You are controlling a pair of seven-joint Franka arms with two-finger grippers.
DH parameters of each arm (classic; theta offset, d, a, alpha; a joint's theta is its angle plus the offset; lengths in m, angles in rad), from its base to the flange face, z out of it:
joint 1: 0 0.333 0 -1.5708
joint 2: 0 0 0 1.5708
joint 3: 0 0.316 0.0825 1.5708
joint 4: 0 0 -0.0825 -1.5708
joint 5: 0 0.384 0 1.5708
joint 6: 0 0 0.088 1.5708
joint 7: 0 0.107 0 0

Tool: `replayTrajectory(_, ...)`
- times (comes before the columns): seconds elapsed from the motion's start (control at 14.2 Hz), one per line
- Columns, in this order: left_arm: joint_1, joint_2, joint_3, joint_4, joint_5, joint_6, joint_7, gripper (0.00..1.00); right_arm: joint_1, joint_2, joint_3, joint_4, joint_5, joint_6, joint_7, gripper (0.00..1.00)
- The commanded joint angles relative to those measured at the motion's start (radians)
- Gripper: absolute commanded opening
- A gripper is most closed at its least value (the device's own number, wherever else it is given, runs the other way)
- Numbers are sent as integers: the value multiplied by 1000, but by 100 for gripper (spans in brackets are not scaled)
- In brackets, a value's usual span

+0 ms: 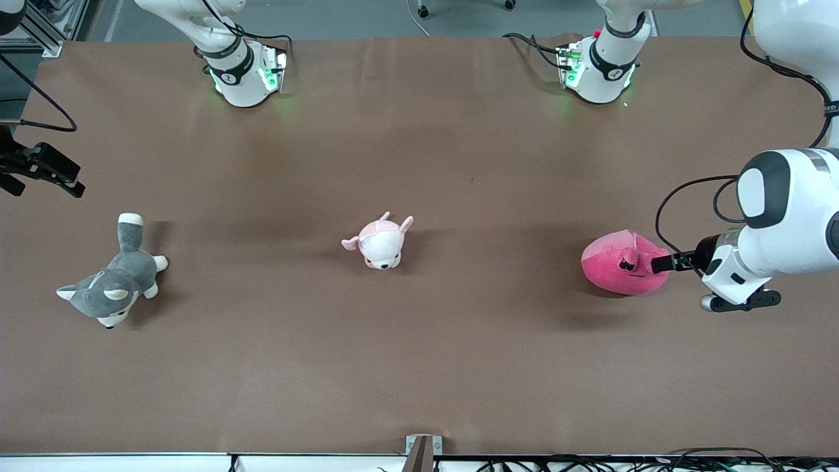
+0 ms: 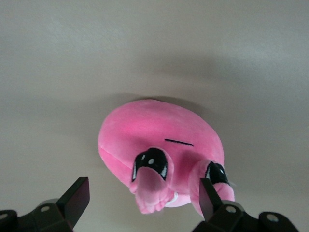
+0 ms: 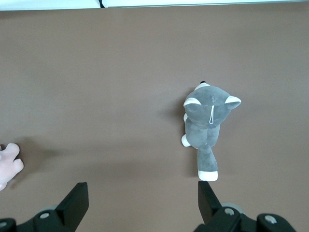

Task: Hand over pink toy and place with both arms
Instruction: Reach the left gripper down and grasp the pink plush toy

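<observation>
Front view: your pink toy point(image 1: 619, 265) sits near the table's left-arm edge; right gripper point(image 1: 46, 172) waits.

Left wrist view: left gripper point(image 2: 145, 198) spread wide, above it. Pick-up pending; lower next.

Right wrist view: fingers point(image 3: 77, 203) wide, over the husky plush point(image 3: 207, 128).

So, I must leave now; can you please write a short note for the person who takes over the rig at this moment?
Left gripper: open, still well above the pink toy, fingers on either side of its face in the left wrist view, not closed on it.
Right gripper: open, holding nothing, waits above the table near the grey husky plush.
Pink toy: lies on the table toward the left arm's end. The pale puppy plush lies mid-table.
Done: approach to above the toy only.
Left: lowering, grasp, lift, handover to the right gripper, placing.
</observation>
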Motion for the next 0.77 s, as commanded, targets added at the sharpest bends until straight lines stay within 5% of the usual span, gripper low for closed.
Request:
replayTrajectory(0.0,-6,-27,3,-57,-16,30,-14,92,0,-49,3,-52,-8,33,7,100)
replayTrajectory(0.56,-8,-27,-12,-86,-16,107,-34,19,-1,-133,3,-167,-10,89,5,100)
replayTrajectory(0.7,-6,-29,-17,-95,-17,105,-34,13,-3,-129,1,-151,-8,44,8,100)
